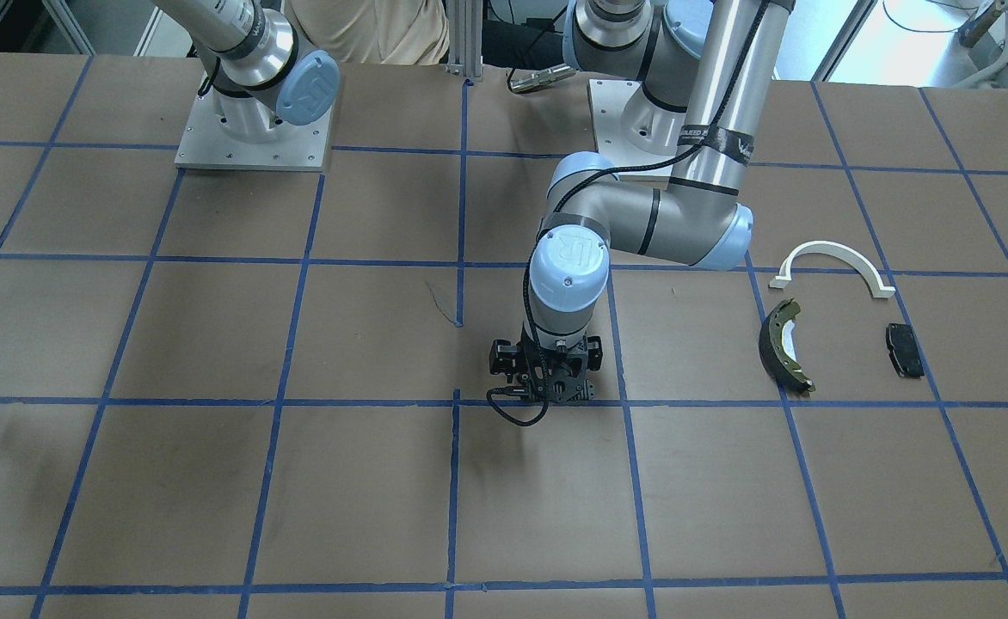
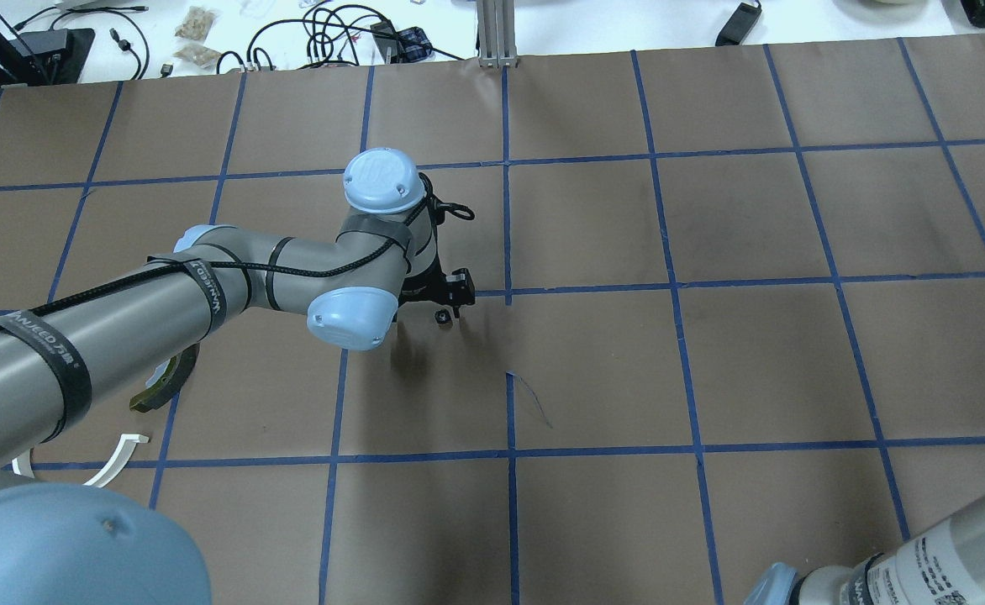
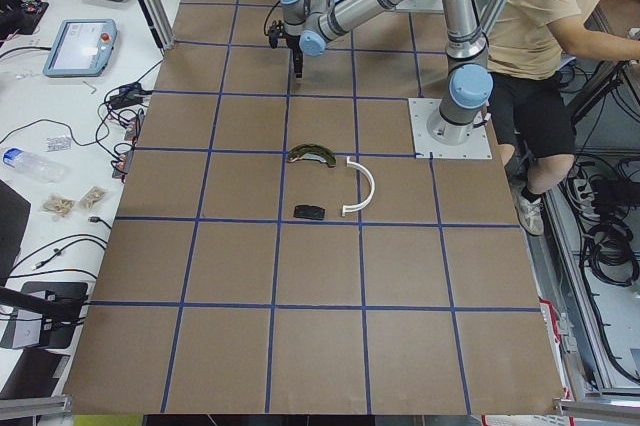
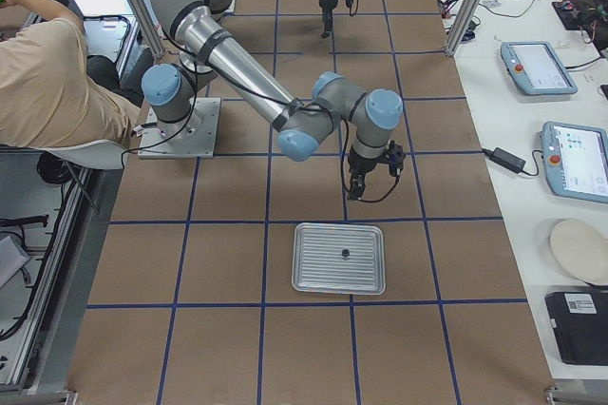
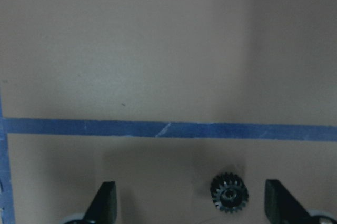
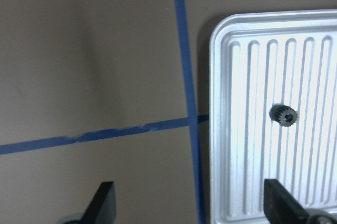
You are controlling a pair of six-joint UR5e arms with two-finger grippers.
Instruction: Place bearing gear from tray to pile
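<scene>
Jaws of my left gripper wide apart, empty; gear flat on table between, off-centre. My right gripper likewise wide, empty, near tray holding second gear. Pile well apart. Risk: lopsided closing pushes gear sideways, grip missed.

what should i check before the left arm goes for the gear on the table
1. left end effector open: ok, fingers spread wide.
2. gear inside the finger span: ok, but nearer one finger than the other.
3. gear lying flat on the table: ok.
4. finger height over the gear: cannot tell.
5. right end effector out of the way: ok, open and empty beside the tray.
6. room at the pile: ok, arch, shoe and pad lie apart.
</scene>
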